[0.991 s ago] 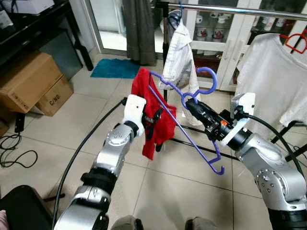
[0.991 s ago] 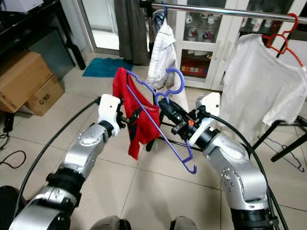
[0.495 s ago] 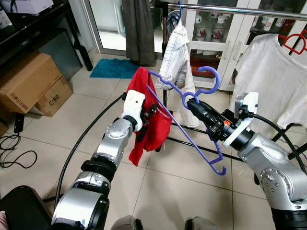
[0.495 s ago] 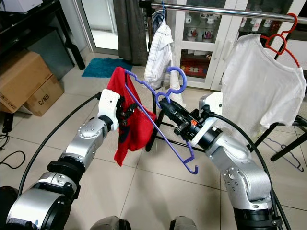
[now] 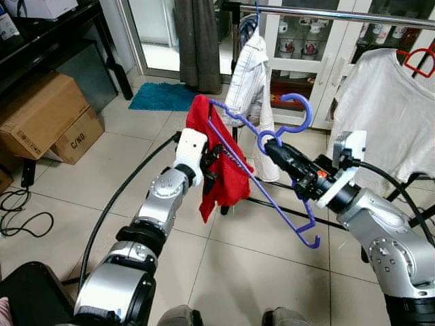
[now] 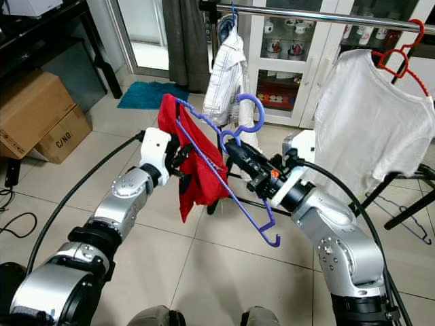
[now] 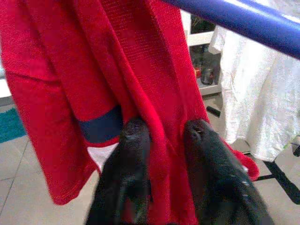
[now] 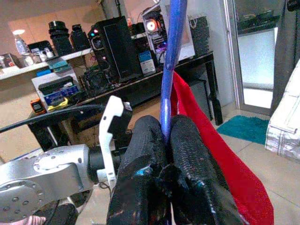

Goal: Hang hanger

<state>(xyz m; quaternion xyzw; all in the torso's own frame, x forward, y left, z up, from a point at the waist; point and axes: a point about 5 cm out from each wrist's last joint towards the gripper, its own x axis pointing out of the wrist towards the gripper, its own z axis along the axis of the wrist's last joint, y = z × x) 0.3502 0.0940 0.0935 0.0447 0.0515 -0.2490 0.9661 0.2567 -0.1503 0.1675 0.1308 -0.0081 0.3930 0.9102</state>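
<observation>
While the purple plastic hanger [image 5: 272, 173] hangs tilted in the air before the robot, its neck just below the hook is clenched between the black fingers of the right gripper [image 5: 273, 147]; in the right wrist view the purple bar runs straight up out of the closed fingertips [image 8: 183, 136]. A red garment [image 5: 219, 163] with a dark blue band is draped over the hanger's upper arm, and the left gripper [image 5: 212, 163] pinches a fold of that red cloth between its two fingers [image 7: 133, 145], beside the hanger's sloping bar. Behind them a metal clothes rail [image 5: 340, 15] carries a white striped shirt [image 5: 250, 68] on a blue hook and, farther to the right, a white T-shirt [image 5: 380, 109] on a red hanger [image 5: 420, 58]. On the tiled floor [image 5: 136, 170] to the left stand two cardboard boxes [image 5: 47, 115]; the lower one reads "C/NO". A teal mat [image 5: 160, 97] lies by the glass door.
</observation>
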